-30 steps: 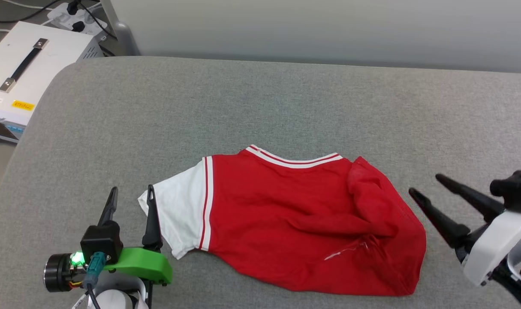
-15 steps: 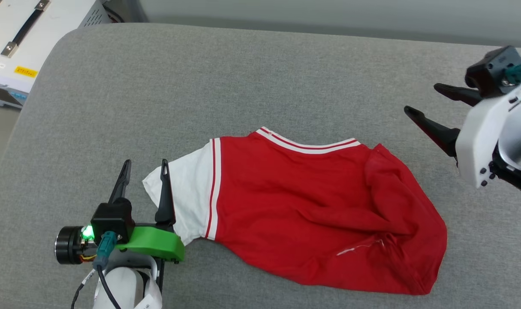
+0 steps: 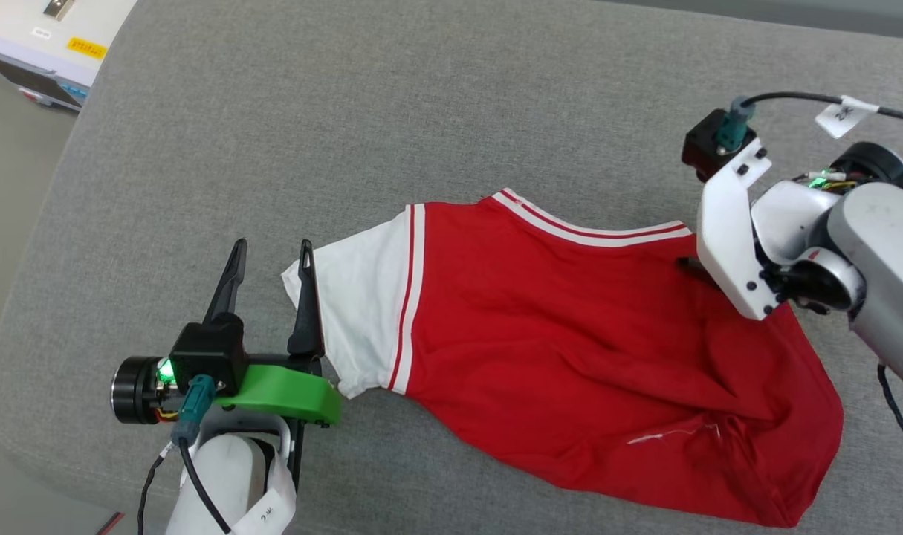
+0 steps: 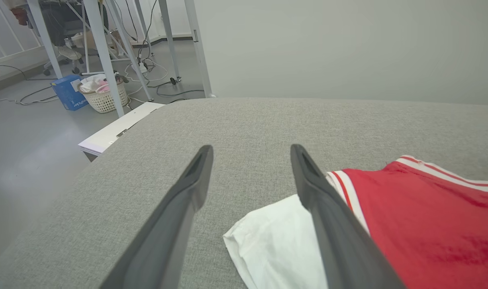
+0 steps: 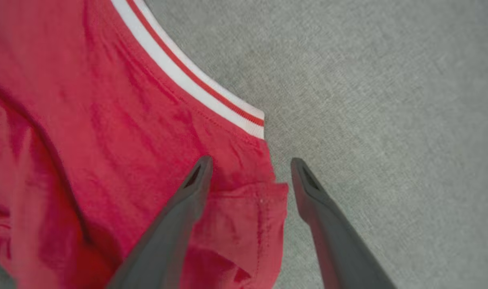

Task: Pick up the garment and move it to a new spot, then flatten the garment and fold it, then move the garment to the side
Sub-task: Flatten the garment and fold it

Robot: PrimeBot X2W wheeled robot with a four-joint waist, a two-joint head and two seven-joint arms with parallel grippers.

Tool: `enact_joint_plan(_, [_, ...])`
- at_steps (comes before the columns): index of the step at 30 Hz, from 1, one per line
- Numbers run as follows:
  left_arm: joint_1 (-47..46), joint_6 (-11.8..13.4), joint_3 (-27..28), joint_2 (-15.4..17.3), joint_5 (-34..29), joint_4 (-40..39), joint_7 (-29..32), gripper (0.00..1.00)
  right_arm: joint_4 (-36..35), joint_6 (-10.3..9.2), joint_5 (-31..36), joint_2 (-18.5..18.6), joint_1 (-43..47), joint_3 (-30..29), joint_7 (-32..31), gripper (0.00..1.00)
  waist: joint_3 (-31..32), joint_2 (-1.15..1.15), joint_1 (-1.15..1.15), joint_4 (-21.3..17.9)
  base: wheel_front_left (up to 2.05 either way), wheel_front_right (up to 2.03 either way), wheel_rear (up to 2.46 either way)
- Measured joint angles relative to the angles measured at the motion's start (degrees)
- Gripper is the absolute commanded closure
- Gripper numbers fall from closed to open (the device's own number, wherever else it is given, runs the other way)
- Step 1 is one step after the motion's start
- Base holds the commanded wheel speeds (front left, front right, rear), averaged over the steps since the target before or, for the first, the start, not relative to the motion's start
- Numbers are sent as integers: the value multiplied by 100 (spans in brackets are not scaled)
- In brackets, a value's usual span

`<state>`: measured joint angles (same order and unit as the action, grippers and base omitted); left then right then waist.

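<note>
The garment (image 3: 570,342) lies crumpled on the grey cushion (image 3: 421,111), red body to the right and a white sleeve (image 3: 362,305) to the left, striped collar trim along its far edge. My left gripper (image 3: 270,256) rests open at the sleeve's end, its right finger over the white cloth (image 4: 268,241), the left finger over bare cushion. My right arm's wrist (image 3: 733,230) hangs over the garment's far right corner, pointing down. In the right wrist view the right gripper (image 5: 250,162) is open, straddling a folded red edge (image 5: 264,208) just below the collar trim (image 5: 195,88).
A white equipment case (image 3: 50,30) stands beyond the cushion's rounded left corner, where the floor (image 3: 5,171) drops away. The left wrist view shows table legs (image 4: 103,56), a wicker basket (image 4: 103,94) and a blue box (image 4: 69,92) on the floor. A cable (image 3: 793,96) trails from the right wrist.
The head camera has tilted down, shifting the whole picture. My right gripper has swung from beside the garment's right edge to above its far right corner, pointing down. The left gripper stays at the sleeve.
</note>
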<state>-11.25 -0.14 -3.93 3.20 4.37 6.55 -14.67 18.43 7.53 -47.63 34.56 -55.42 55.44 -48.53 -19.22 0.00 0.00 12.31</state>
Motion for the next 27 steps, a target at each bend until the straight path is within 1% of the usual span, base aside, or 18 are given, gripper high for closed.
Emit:
enact_joint_plan(4, [-15,45,-86,-1,71,-27,0,0,470,0,66,-65,-34,636,116,0,-121,0,0,127,0,0,0])
enact_joint_plan(10, [-29,107,-126,-4,118,-21,0,0,742,2,-14,7,-209,1149,420,0,-168,0,0,219,0,0,0])
enact_joint_plan(11, [-29,121,-121,-4,118,-15,0,0,756,3,-34,8,-220,1188,546,77,-157,0,0,212,0,0,0])
enact_joint_plan(12, [-27,125,-113,-4,116,-7,0,0,778,3,-83,8,-231,1225,706,100,-137,0,0,199,0,0,0])
enact_joint_plan(17, [-10,135,-75,-5,105,48,0,0,770,1,-388,-104,-236,1374,1805,100,44,0,0,95,0,0,0])
enact_joint_plan(20, [42,134,-13,-7,64,65,0,0,567,1,-394,-52,-270,1447,2404,100,196,0,0,33,0,0,0])
enact_joint_plan(23, [125,124,52,-5,37,73,0,0,234,2,-303,175,-367,1497,2886,100,364,0,0,-30,0,0,0])
enact_joint_plan(27, [307,105,140,-5,13,66,0,0,-275,1,-296,628,-370,1337,3384,100,581,0,0,-134,0,0,0])
